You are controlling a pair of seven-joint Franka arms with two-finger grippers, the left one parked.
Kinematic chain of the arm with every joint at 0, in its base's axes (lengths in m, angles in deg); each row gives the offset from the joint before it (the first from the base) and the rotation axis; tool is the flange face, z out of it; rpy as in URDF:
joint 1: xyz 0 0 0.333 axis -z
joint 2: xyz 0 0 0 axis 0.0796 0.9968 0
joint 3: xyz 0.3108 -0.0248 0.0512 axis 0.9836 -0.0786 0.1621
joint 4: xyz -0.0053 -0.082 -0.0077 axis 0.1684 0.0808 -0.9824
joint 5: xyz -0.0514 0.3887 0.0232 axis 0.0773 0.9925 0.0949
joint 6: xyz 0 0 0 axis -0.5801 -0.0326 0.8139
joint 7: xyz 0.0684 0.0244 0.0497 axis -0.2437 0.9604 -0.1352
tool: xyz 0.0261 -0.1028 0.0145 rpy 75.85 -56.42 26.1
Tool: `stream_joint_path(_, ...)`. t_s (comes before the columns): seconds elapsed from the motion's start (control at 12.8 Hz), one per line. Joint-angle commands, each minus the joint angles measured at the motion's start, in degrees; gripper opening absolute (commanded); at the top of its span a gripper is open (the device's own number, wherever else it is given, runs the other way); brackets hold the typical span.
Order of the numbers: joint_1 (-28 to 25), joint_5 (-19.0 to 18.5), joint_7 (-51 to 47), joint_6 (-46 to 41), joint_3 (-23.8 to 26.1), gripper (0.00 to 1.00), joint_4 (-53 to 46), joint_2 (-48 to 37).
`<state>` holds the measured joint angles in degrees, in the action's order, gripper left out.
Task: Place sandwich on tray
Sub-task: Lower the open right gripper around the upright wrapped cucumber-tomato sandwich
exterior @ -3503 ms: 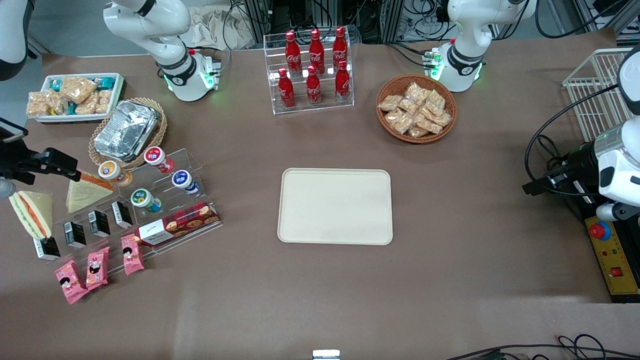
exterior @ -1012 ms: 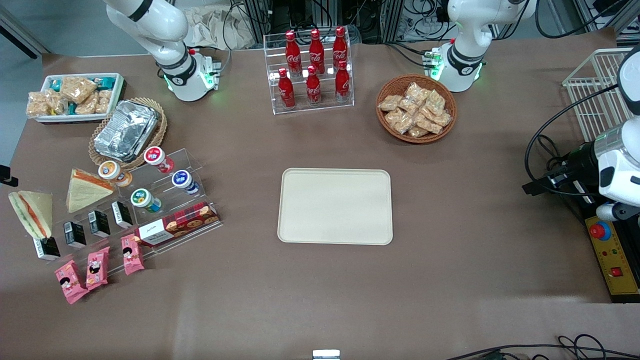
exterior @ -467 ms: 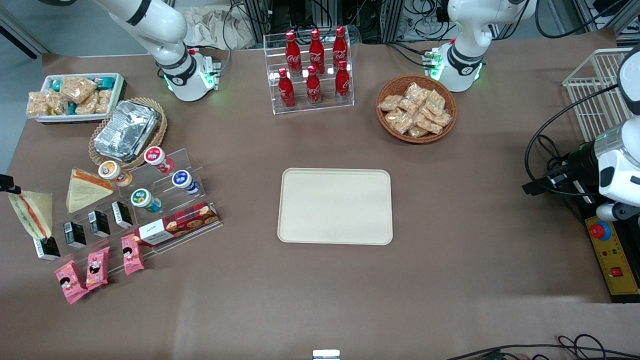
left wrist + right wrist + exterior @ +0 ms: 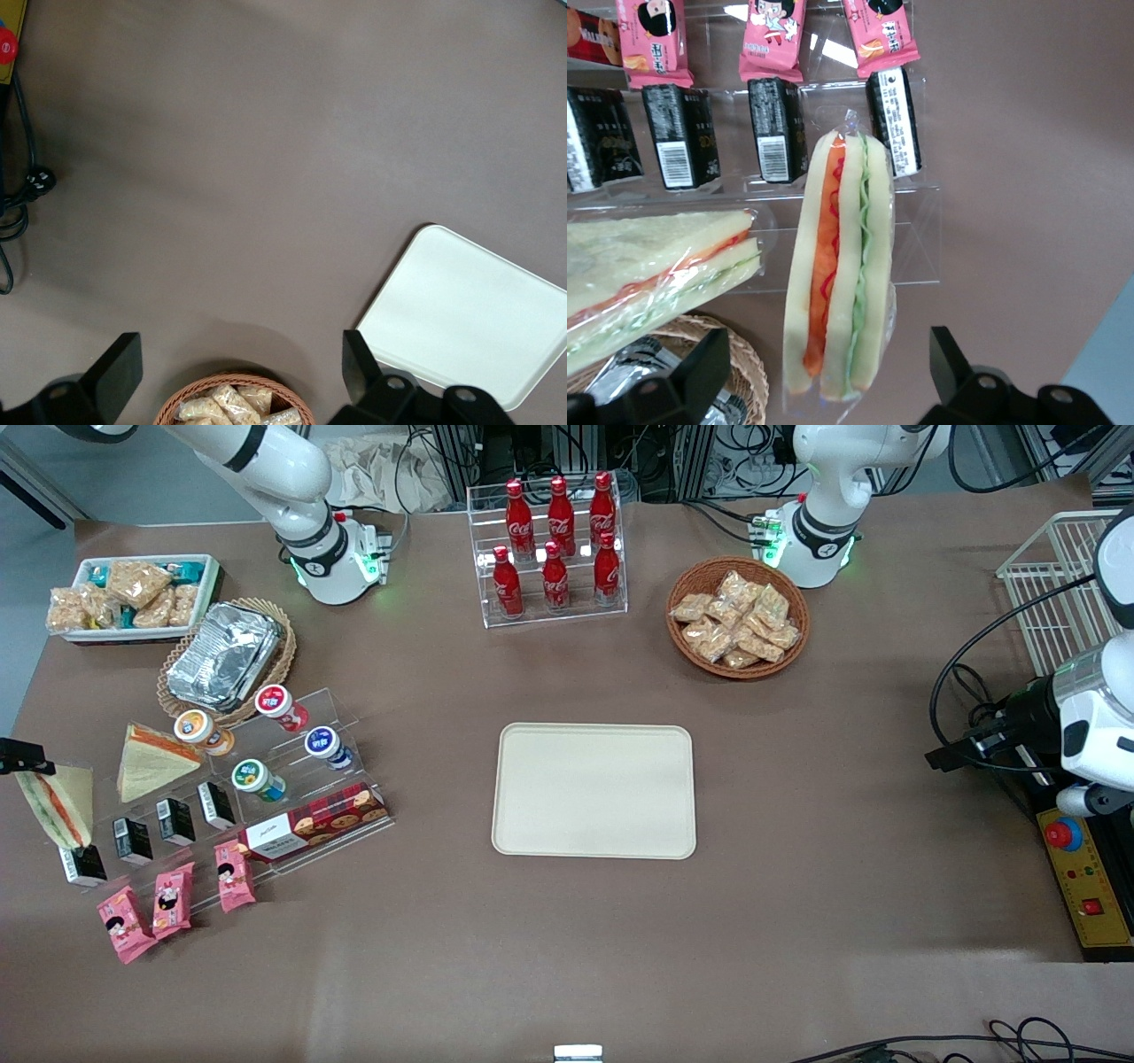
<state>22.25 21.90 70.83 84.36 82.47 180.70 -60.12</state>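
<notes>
Brown paper covers the tabletop (image 4: 797,921), seen first from the front. At the working arm's end the sandwich (image 4: 53,804) stands on its clear stepped rack (image 4: 292,779), cut edge up, with a black carton (image 4: 84,864) just beside it and a second wedge (image 4: 151,760) near it. Only a dark tip of the claw (image 4: 19,756) shows at the frame's edge, just above the sandwich. The tray (image 4: 594,790) lies bare in the middle of the tabletop, well apart from it.

Next, the parked arm's wrist camera shows most of the tray (image 4: 465,323) and part of a basket of snacks (image 4: 232,403).

Last, the working wrist camera looks straight down on the sandwich (image 4: 840,266), its orange and green stripes between pale bread. The claw (image 4: 824,376) is spread wide and grasps nothing, one finger to each side of the wedge's broad end.

The risks, as I judge them: the slick wrap could slip under a shallow grip, too hard a squeeze would crush the bread, and the descending fingers could nudge the second wedge (image 4: 656,266) or the cartons (image 4: 775,128).
</notes>
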Motion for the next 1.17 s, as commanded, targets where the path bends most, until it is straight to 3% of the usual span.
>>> stream_joint_path(0.0, 0.6, -1.0, 1.1, 3.1, 0.3, 1.0, 3.1, -0.7)
stream_joint_path(1.09, 1.6, -0.6, 2.3, 10.2, 0.4, 0.99, 8.8, 0.0)
